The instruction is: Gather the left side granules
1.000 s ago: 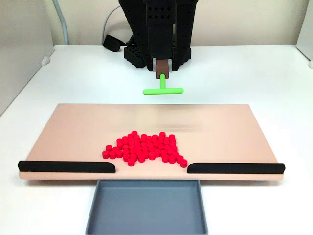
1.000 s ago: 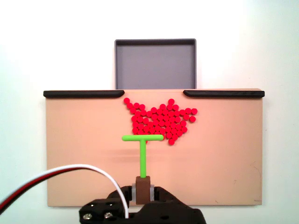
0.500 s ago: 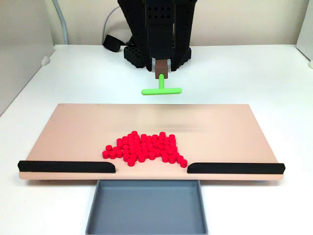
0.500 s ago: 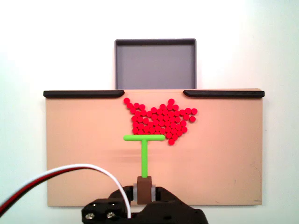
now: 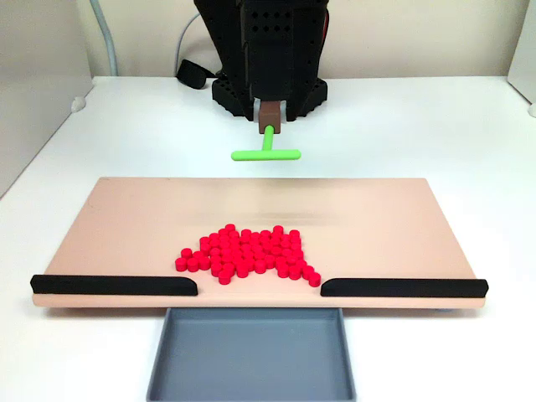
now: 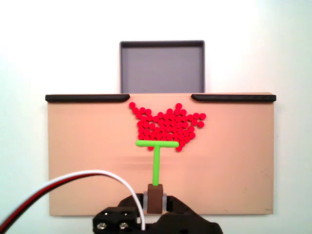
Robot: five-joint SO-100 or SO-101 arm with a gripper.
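Observation:
The granules [image 5: 247,254] are a tight red pile on the tan board [image 5: 126,226], near its front edge between the two black strips. In the other fixed view the granules [image 6: 168,126] lie just below the gap. My gripper [image 5: 269,113] is shut on the brown block of the green T-shaped pusher [image 5: 265,154], which hangs in the air behind the pile. Seen from behind the arm, the gripper [image 6: 155,199] is at the bottom edge and the pusher [image 6: 157,144] has its crossbar over the pile's near left edge.
Two black strips [image 5: 113,286] [image 5: 402,288] line the board's front edge with a gap between them. A grey tray [image 5: 251,352] sits past that gap. A white cable [image 6: 73,178] loops at the lower left. The arm's base [image 5: 268,50] stands behind the board.
The pusher has shifted sideways with the gripper: left in the front fixed view, right in the view from behind the arm. The granules have not moved.

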